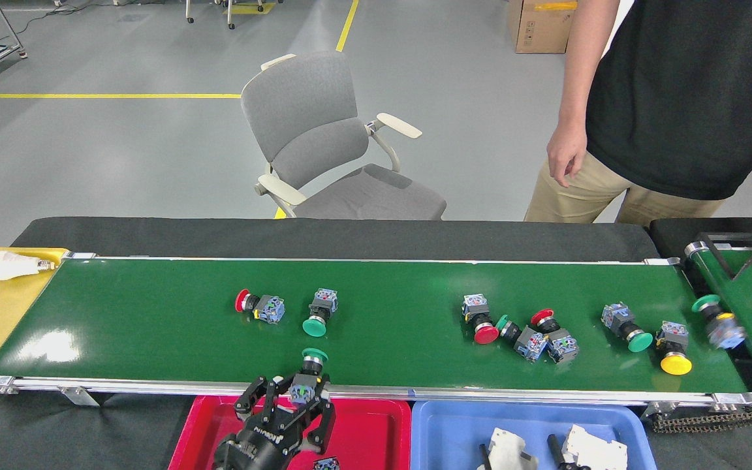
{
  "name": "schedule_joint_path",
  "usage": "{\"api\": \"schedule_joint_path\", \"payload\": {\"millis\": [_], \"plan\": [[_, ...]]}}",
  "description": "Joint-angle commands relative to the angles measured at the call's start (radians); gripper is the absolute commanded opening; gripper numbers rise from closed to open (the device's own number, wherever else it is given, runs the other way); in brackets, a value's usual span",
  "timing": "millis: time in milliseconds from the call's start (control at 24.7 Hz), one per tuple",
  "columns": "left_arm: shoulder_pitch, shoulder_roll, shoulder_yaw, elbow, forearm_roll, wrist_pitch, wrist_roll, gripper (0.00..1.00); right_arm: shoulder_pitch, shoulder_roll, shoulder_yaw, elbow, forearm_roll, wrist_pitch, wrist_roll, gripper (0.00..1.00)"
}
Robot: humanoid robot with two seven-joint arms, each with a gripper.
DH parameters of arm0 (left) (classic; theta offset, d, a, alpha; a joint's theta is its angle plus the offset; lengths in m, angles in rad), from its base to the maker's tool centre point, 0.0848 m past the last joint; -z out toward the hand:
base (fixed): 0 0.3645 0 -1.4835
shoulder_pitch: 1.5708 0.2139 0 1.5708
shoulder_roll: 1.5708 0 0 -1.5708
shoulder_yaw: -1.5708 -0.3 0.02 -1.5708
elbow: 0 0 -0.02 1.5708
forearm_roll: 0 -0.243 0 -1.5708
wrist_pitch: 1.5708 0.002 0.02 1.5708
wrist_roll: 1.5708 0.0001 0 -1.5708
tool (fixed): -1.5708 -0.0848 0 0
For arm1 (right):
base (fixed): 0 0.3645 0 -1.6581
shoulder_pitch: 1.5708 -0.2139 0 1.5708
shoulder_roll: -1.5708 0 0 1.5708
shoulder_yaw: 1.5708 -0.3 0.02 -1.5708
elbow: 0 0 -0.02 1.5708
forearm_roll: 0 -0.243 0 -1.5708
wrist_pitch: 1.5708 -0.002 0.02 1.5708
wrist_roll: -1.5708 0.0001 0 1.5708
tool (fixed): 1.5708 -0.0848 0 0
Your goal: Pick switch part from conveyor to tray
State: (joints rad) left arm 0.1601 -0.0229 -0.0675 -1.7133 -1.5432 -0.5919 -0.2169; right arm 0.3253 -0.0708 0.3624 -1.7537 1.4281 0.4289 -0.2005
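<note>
1. The left gripper [297, 398] is closing its black fingers around a green-capped push-button switch [309, 373] at the near rail of the conveyor [154, 313], directly over the far edge of the red tray [376, 424]. The switch is lying on its side, cap toward the far side of the belt, and it cannot be told whether its base is clear of the rail. Risk: a lift begun too low is likely to be catching the body on the silver rail.
2. The grasp appears to be sitting on the small contact block, behind the cap. Risk: a shallow pinch is leaving the top-heavy part free to be tipping out before it is over the tray.
3. The right gripper [519, 454] is lying at the lower frame edge over the blue tray [441, 424], beside white circuit breakers [595, 447]; its jaws are parted.
4. Further switches are lying on the belt, including a red-capped switch [260, 305] and a yellow-capped switch [671, 346]. Risk: if the belt is running, these are drifting out of reach.
5. A person's hand [565, 153] is hanging beyond the far side, well apart from both arms.
</note>
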Motion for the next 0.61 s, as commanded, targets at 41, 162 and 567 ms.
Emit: {"api": "schedule_joint_path", "payload": {"millis": [41,162,567], "plan": [[0.032,0.008,0.028,-0.017,-0.001,-0.12,-0.009,1.0,-0.014,0.009,-0.026,-0.012,0.002,0.057,0.006,1.0],[0.044,0.006,0.041,-0.019,0.0,-0.111,-0.009,1.0,-0.06,0.009,-0.026,0.005,0.002,0.059,0.056,1.0],[-0.085,0.006,0.336,0.02,0.008,0.173,0.008,1.0,-0.338,-0.01,-0.022,0.191,-0.009,-0.065,0.208,1.0]]}}
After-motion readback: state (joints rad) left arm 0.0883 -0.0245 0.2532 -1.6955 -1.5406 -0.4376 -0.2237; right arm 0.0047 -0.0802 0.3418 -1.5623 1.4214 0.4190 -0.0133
